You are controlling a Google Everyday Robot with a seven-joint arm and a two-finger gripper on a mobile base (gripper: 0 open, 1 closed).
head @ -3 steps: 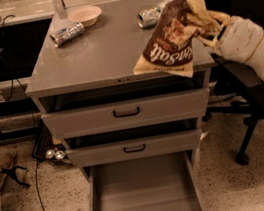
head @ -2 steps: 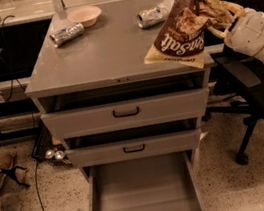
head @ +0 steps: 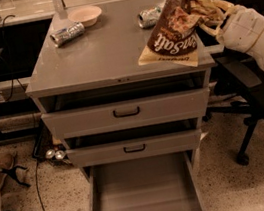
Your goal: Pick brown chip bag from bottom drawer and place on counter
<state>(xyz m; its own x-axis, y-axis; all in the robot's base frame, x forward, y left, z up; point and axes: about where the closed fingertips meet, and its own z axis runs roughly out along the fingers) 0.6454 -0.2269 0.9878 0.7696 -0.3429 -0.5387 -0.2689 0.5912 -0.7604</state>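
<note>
My gripper (head: 208,12) pinches the bag (head: 173,34) at the counter's (head: 97,52) three o'clock edge; near can (head: 149,16) at one, far can (head: 67,34) and bowl (head: 85,15) at eleven (middle, six, nine open).

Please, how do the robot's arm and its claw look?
The arm is creamy white, built of thick rounded segments; no cables or markings show. The claw, at the right edge of the counter, is partly hidden behind the brown chip bag.
</note>
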